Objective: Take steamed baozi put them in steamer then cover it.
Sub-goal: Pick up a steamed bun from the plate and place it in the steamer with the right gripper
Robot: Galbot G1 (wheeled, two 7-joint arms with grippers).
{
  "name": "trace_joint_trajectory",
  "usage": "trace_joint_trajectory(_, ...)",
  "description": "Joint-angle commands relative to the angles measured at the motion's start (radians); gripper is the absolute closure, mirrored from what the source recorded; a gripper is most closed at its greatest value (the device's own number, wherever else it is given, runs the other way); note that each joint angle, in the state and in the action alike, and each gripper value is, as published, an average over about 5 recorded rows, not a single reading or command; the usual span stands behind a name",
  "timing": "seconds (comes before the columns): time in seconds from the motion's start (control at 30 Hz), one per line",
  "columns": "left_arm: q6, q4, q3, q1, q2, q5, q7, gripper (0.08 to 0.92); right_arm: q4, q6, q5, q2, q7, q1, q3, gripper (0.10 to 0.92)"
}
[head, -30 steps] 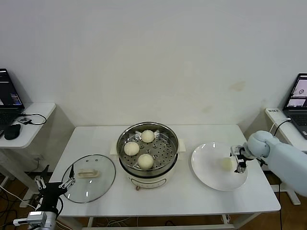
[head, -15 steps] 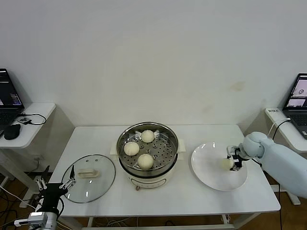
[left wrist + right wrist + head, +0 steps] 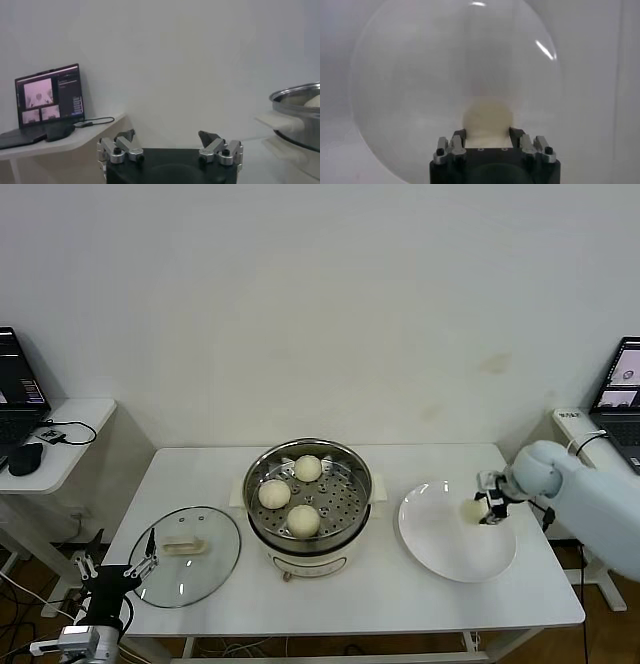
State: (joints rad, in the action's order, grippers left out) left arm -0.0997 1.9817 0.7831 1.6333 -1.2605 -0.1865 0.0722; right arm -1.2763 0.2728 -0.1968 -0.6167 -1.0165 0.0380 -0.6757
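The right gripper (image 3: 484,509) has its fingers closed around the last steamed baozi (image 3: 472,509), holding it just above the far side of the white plate (image 3: 440,549). In the right wrist view the bun (image 3: 487,119) sits snug between the two fingers, with the plate's round face behind it. Three more buns (image 3: 290,494) already rest on the perforated tray inside the steamer (image 3: 307,502), which stands in the middle of the white table (image 3: 400,604). The glass lid (image 3: 185,556) lies flat on the table to the steamer's left, not yet put on.

The left gripper (image 3: 169,148) is held level, well above the table's front left corner, fingers spread apart and holding nothing.

My worry is the carry across to the pot: a soft bun squeezed too hard could dent or tear, and one held too lightly could slip out over the table. The open spot on the tray is at the right, so a careless drop could land it on a neighbour or clip the steel rim.
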Motion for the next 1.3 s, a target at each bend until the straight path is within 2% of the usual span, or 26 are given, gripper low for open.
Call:
trace_joint_trajectory(0.03, 0.000, 0.001, -0.004, -0.004, 0.002, -0.002, 0.000, 0.177, -0.172, 0.076, 0.213, 0.064, -0.016, -0.377, -0.228, 0.465)
trace_joint_trajectory(0.27, -0.001, 0.001, -0.011, -0.012, 0.010, -0.006, 0.000, 0.177, -0.254, 0.181, 0.443, -0.035, 0.030, -0.671, -0.428, 0.457)
trace_joint_trajectory(0.63, -0.005, 0.006, -0.006, -0.011, 0.005, -0.011, 0.001, 0.177, -0.241, 0.337, 0.702, -0.321, 0.183, -0.691, -0.517, 0.448)
trace_joint_trajectory(0.93, -0.006, 0.014, -0.001, -0.005, -0.005, -0.014, 0.002, 0.177, -0.138, 0.441, 0.737, -0.476, 0.281, -0.544, -0.516, 0.448)
trace_joint_trajectory(1.3, -0.010, 0.013, 0.002, -0.002, -0.014, -0.013, 0.002, 0.177, -0.086, 0.456, 0.679, -0.514, 0.308, -0.434, -0.510, 0.448)
